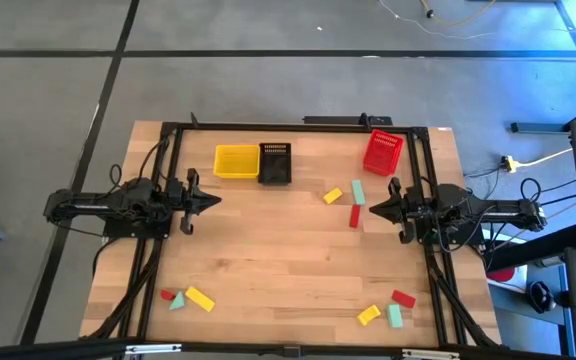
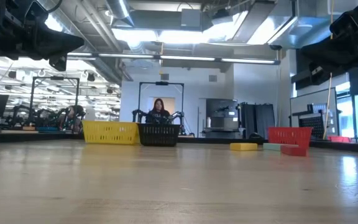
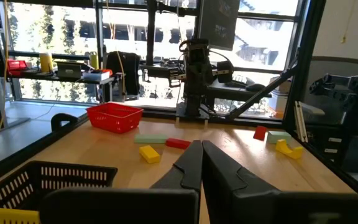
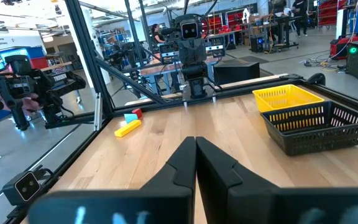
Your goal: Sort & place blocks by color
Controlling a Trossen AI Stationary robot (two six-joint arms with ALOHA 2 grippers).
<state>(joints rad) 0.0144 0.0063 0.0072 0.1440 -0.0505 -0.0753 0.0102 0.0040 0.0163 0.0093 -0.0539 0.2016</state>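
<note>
Small flat blocks lie flat on the table in three groups. A yellow block (image 1: 332,195), a teal bar (image 1: 358,190) and a red bar (image 1: 354,215) lie near the red basket. A red (image 1: 168,295), teal (image 1: 177,303) and yellow block (image 1: 199,298) sit near the near-left corner. Yellow (image 1: 368,315), teal (image 1: 395,316) and red (image 1: 403,298) blocks sit near the near-right corner. My left gripper (image 1: 214,200) is shut at the table's left side, touching nothing. My right gripper (image 1: 372,208) is shut at the right side, close to the red bar, also touching nothing.
A yellow basket (image 1: 236,161) and a black basket (image 1: 274,163) stand side by side at the far edge; a red basket (image 1: 382,152) stands at the far right. A black frame (image 1: 298,128) rims the table. A wide stretch of bare wood lies between the arms.
</note>
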